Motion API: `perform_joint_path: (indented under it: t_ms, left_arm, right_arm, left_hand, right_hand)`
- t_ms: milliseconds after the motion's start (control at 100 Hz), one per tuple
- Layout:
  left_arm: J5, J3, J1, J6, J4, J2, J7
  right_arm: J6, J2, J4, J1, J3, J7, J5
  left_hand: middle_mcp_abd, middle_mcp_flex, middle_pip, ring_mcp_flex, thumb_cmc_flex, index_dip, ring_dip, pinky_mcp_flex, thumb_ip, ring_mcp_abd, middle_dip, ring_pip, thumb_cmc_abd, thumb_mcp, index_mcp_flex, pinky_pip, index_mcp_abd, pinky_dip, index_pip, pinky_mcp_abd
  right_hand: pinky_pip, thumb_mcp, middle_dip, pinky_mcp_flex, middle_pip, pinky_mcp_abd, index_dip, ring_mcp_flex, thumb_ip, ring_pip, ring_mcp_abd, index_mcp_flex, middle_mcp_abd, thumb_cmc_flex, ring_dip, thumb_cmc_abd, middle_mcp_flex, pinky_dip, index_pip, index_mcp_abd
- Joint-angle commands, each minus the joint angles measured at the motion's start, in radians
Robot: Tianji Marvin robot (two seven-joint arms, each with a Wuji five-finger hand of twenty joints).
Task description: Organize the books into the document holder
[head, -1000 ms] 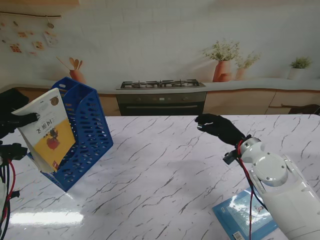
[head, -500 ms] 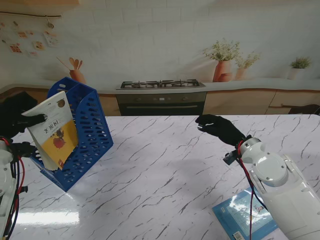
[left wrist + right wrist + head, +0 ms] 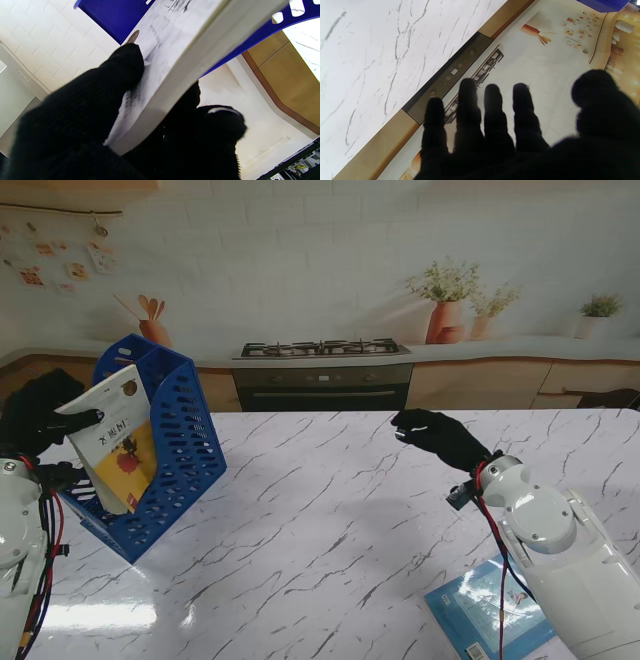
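Stand view: left hand (image 3: 40, 425) is pinching the yellow-cover book (image 3: 118, 442), feeding it into the blue document holder (image 3: 175, 450); keep spine parallel to the wall; right hand (image 3: 435, 435) is hovering spread, empty

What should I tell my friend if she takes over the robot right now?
Left hand: shut on the yellow-and-white book, thumb on the cover, its lower part inside the blue document holder, not let go yet.
Right hand: open, holding nothing, above the marble table.
Blue book: flat on the table at the near right, partly hidden by the right arm.
Done: first book partly in.
Left: finish sliding it in, release, then file the blue book.
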Motion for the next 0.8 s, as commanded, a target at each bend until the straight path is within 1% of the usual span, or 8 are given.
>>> perform_joint_path:
  t_ms: [0,140,210,280,440,530,790]
  left_arm:
    - [-0.018,0.002,-0.014,-0.034,0.017,-0.002,-0.021]
    - [-0.021,-0.002,-0.034,-0.05,0.047,0.003,-0.041]
    - [-0.01,-0.01,-0.038,-0.051,0.051,0.008,-0.056]
    - [-0.017,-0.014,-0.042,-0.051,0.056,0.009,-0.066]
    - [0.006,-0.009,-0.055,-0.079,0.09,0.011,-0.057]
    - [-0.017,-0.004,-0.064,-0.083,0.107,0.009,-0.059]
    - [-0.022,0.037,-0.091,-0.138,0.182,0.0,-0.007]
  right_arm:
    - [0.003,-0.007,0.0,-0.007,-0.004,-0.004,0.0]
    - [0.006,-0.008,0.003,-0.006,-0.006,-0.005,0.003]
    - [0.007,-0.008,0.005,-0.005,-0.008,-0.006,0.005]
    - [0.008,-0.009,0.006,-0.005,-0.009,-0.007,0.006]
    - [0.009,-0.01,0.008,-0.004,-0.011,-0.01,0.012]
    - [0.009,-0.01,0.006,-0.006,-0.009,-0.011,0.01]
    - [0.013,-0.011,0.003,-0.011,-0.008,-0.018,0.007]
  left_hand:
    - [-0.159,0.018,0.016,0.023,0.114,0.025,-0.004,-0.016,0.053,-0.074,0.024,-0.055,0.092,0.101,0.0,0.002,-0.099,0.0,0.038,-0.056]
    - [-0.164,0.014,0.016,0.016,0.116,0.026,-0.003,-0.026,0.052,-0.073,0.027,-0.059,0.095,0.095,-0.003,-0.002,-0.103,0.006,0.038,-0.052]
    - [-0.168,0.011,0.015,0.009,0.115,0.026,-0.003,-0.035,0.05,-0.074,0.028,-0.062,0.098,0.09,-0.007,-0.006,-0.108,0.009,0.037,-0.049]
    - [-0.168,0.009,0.015,0.001,0.118,0.027,-0.003,-0.05,0.051,-0.073,0.03,-0.067,0.102,0.085,-0.008,-0.014,-0.11,0.014,0.037,-0.044]
    - [-0.177,0.008,0.016,-0.003,0.117,0.029,-0.001,-0.054,0.051,-0.075,0.032,-0.07,0.102,0.081,-0.009,-0.02,-0.116,0.025,0.037,-0.039]
    - [-0.176,0.007,0.017,-0.006,0.117,0.03,-0.001,-0.061,0.051,-0.074,0.032,-0.073,0.105,0.081,-0.01,-0.025,-0.117,0.028,0.037,-0.039]
    - [-0.178,0.004,0.017,-0.012,0.118,0.033,0.0,-0.071,0.049,-0.074,0.034,-0.078,0.105,0.078,-0.011,-0.035,-0.12,0.036,0.037,-0.033]
  right_hand:
    - [-0.006,-0.023,-0.004,-0.016,-0.008,0.197,-0.011,-0.024,0.039,-0.024,-0.038,-0.008,-0.034,-0.026,-0.012,0.027,-0.003,-0.012,-0.01,-0.006]
    - [-0.008,-0.025,-0.004,-0.018,-0.008,0.196,-0.011,-0.023,0.039,-0.024,-0.039,-0.008,-0.036,-0.028,-0.012,0.031,-0.002,-0.013,-0.011,-0.006]
    - [-0.008,-0.026,-0.004,-0.018,-0.009,0.196,-0.011,-0.025,0.039,-0.024,-0.038,-0.008,-0.036,-0.03,-0.012,0.032,-0.003,-0.013,-0.01,-0.008]
    - [-0.009,-0.027,-0.004,-0.018,-0.008,0.196,-0.011,-0.025,0.038,-0.024,-0.038,-0.007,-0.036,-0.031,-0.012,0.034,-0.002,-0.013,-0.01,-0.006]
    - [-0.011,-0.029,-0.004,-0.019,-0.008,0.195,-0.011,-0.026,0.039,-0.025,-0.039,-0.006,-0.038,-0.031,-0.012,0.036,-0.001,-0.013,-0.009,-0.008]
    - [-0.012,-0.03,-0.004,-0.02,-0.008,0.195,-0.012,-0.025,0.039,-0.025,-0.039,-0.006,-0.038,-0.032,-0.012,0.038,-0.001,-0.014,-0.01,-0.008]
    - [-0.013,-0.032,-0.003,-0.02,-0.008,0.194,-0.012,-0.025,0.039,-0.025,-0.039,-0.004,-0.039,-0.032,-0.012,0.039,0.002,-0.015,-0.009,-0.01]
